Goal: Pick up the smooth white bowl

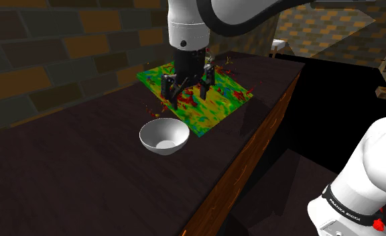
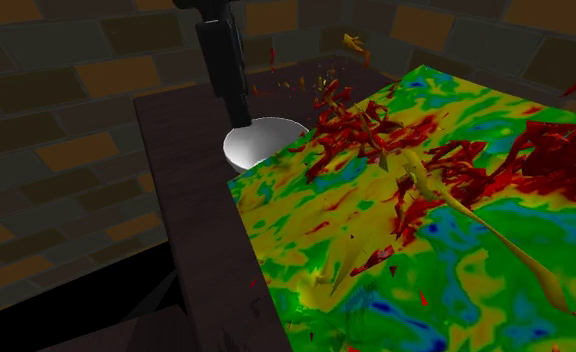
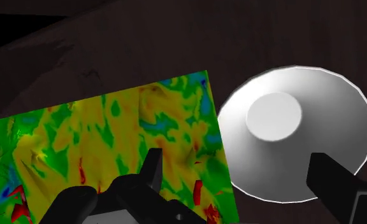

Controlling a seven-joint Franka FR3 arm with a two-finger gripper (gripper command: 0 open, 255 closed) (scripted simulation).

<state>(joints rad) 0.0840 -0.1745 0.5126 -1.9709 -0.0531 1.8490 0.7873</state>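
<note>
- The white bowl (image 1: 163, 136) stood upright and empty on the dark counter (image 1: 64, 167), about midway along it and back from the long edge that faces the stand
- Its rim lay just beside the corner of the multicoloured mat (image 1: 202, 107); in the wrist view the bowl (image 3: 297, 133) seemed to meet the mat's (image 3: 112, 140) edge, but you could not tell whether they touched
- Nothing held the bowl, and its base rested on the counter in every view
- The gripper (image 1: 187, 96) hung above the mat, pointing down, short of the bowl and well clear of the surface
- Its claw was spread wide: in the wrist view the gripper (image 3: 238, 164) had one finger over the mat and the other across the bowl's rim, neither touching anything
- From the second exterior view you had the gripper (image 2: 238, 105) just in front of the bowl (image 2: 261, 140), with the mat (image 2: 376, 270) running toward the camera
- Red and yellow shreds (image 2: 376, 130) lay scattered over the mat, close to the bowl's side, so you would want to keep the fingers off them
- By my reading the task was early: the approach was under way, nothing more
- What was left for you: centre the open fingers over one wall of the rim, come down, close on it and lift
- The wall looked thin and sloped, so a shallow grip might slip
</note>
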